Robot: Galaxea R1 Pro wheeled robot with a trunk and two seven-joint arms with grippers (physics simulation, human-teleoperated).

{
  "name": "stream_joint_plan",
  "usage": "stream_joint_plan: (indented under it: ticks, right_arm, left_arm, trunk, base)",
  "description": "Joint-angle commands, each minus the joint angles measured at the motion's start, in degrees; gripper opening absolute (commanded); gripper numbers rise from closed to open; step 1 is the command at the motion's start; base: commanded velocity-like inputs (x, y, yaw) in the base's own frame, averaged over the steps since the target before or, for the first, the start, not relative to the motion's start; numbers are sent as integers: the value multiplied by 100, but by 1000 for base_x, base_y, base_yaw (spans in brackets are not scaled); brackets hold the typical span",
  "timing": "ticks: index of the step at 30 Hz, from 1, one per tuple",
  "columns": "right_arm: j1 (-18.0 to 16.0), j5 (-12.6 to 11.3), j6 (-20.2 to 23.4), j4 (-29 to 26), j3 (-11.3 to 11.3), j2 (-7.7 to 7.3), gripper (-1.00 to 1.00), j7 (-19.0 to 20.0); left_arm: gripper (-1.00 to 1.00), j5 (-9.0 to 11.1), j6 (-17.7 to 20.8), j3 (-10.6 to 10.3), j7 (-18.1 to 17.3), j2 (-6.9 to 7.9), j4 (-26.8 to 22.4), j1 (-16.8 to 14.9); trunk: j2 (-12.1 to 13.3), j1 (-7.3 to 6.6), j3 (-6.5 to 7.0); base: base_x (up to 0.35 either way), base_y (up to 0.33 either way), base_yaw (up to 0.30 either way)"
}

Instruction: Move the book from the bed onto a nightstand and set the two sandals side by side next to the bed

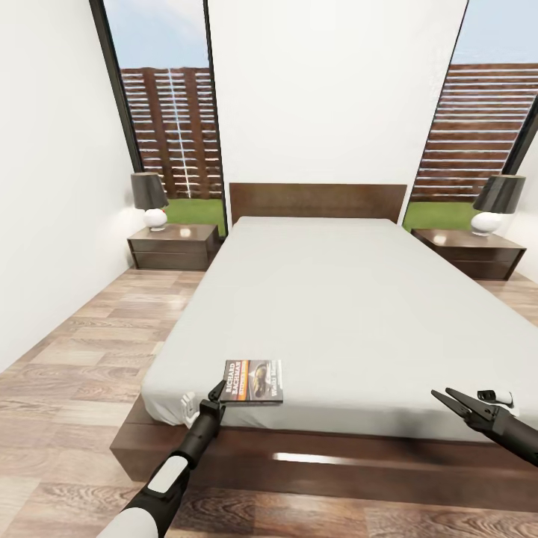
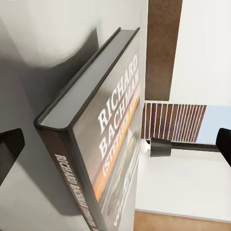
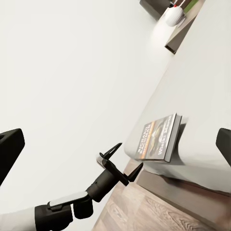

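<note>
The book (image 1: 254,381) lies flat on the pale grey mattress of the bed (image 1: 336,299), near its front left corner. In the left wrist view the book (image 2: 96,134) is seen close up, straight ahead between the fingers. My left gripper (image 1: 218,394) is open just at the book's near left edge and holds nothing. My right gripper (image 1: 442,394) hangs open and empty over the bed's front right edge. The right wrist view takes in the book (image 3: 159,137) and the open left gripper (image 3: 122,161) beside it. The sandals are out of view.
A nightstand (image 1: 173,245) with a dark-shaded lamp (image 1: 149,198) stands left of the headboard, and another nightstand (image 1: 471,252) with a lamp (image 1: 497,202) stands to the right. Wood-plank floor (image 1: 82,359) runs along the bed's left side beside a white wall.
</note>
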Motion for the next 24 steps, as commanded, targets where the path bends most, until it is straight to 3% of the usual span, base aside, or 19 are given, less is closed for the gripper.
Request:
stream_joint_plan:
  ticks: [1,24]
  right_arm:
    - [-3,-26,60,0,4,-2,100,10]
    - [-3,-23,60,0,4,-2,100,10]
  left_arm:
    - [100,51,60,17,-15,-3,0,-3]
    - [100,51,70,19,-15,2,0,-3]
  trunk:
    - [-2,0,-5]
    - [-2,0,-5]
  base:
    - [76,0,0]
    - [21,0,0]
